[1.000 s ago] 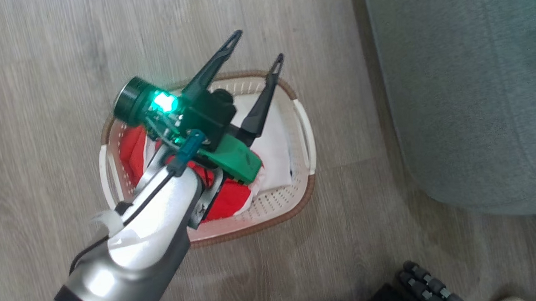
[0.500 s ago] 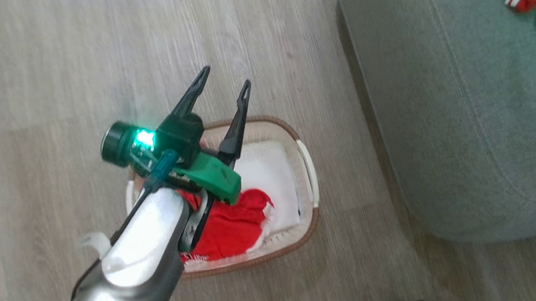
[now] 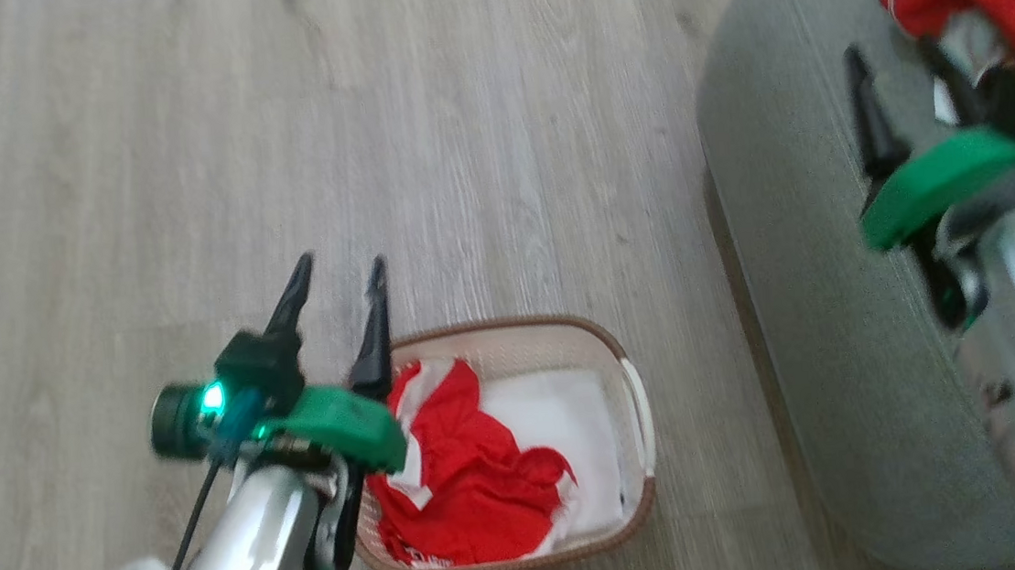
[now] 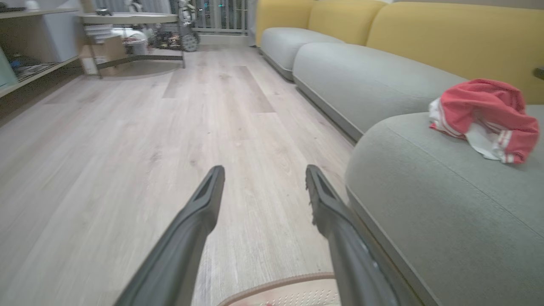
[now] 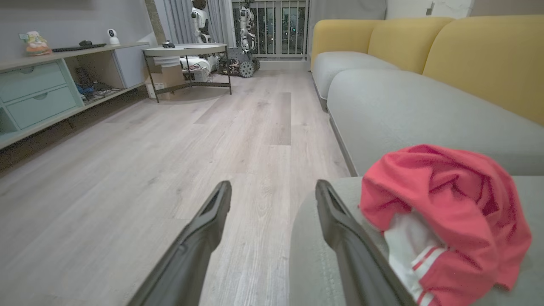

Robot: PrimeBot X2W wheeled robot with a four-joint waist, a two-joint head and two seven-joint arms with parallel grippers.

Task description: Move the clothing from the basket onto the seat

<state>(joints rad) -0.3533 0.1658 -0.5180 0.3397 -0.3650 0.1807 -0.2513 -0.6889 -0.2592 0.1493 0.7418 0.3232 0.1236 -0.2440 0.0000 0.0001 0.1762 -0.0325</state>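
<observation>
Red jersey fabric, two lots.

Lot one: crumpled garment point(image 3: 460, 473) with white stripes, lying in the left half of the basket point(image 3: 511, 326), centre-bottom of the head view. A white patch fills the basket's right half; cloth or base cannot be told.

Lot two: bunched garment point(image 5: 446, 199) with white trim, resting on the seat point(image 3: 802, 296), upper right of the head view.

Left gripper point(image 3: 339, 263): fingers spread, nothing between them, raised beside the basket's left rim. Its green-housed wrist and pale forearm hide that rim.

Right gripper point(image 5: 273, 187): fingers apart, empty, above the seat's rounded edge. The bunched garment lies just beside its right-hand finger; contact cannot be told.

Surroundings: pale wood-plank floor point(image 3: 458, 142); yellow backrests point(image 5: 480, 55); low shelf unit point(image 5: 38, 93); round-topped table point(image 5: 187, 51).
</observation>
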